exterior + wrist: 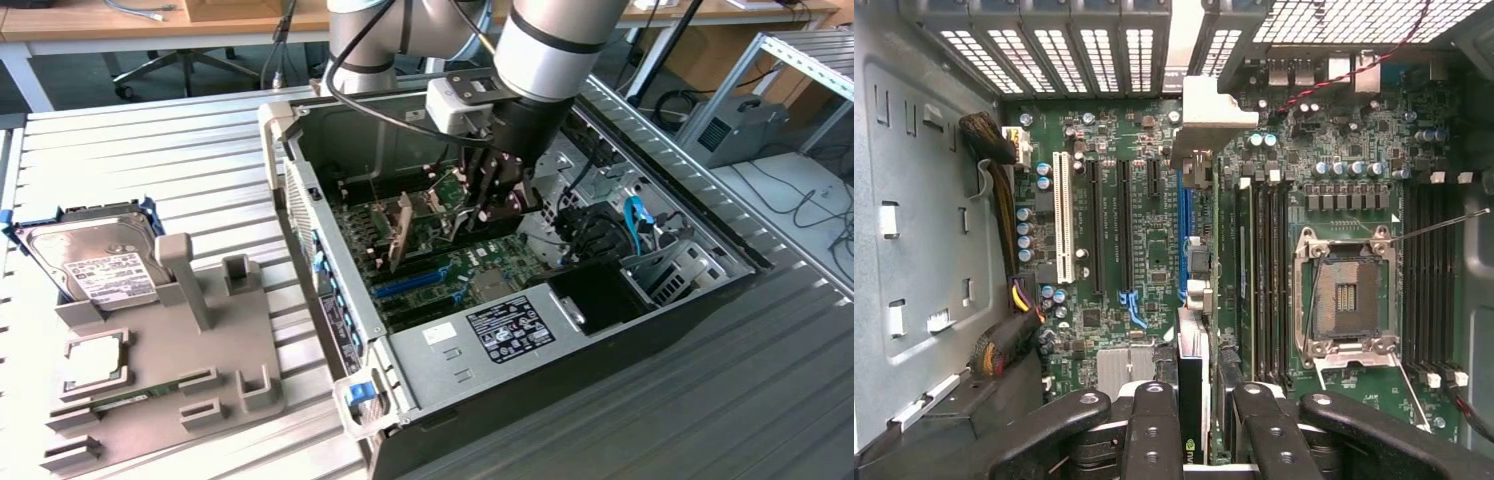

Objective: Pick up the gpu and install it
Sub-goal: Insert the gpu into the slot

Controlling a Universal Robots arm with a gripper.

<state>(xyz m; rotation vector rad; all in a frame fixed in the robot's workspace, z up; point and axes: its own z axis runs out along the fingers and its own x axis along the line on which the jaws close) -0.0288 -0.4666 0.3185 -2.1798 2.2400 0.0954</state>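
Note:
The gpu is a thin black card seen edge-on between my fingers, with its silver bracket at the far end by the case's rear slots. My gripper is shut on it, and the card hangs in line with the blue slot on the green motherboard. In the exterior view the gripper reaches down into the open computer case, holding the gpu just above the board. Whether the card's edge touches the slot I cannot tell.
The gpu's bracket stands upright beside the gripper. Blue cables and a drive cage lie at the case's far side. On the exterior view's left, a grey fixture holds a silver hard drive and a memory stick.

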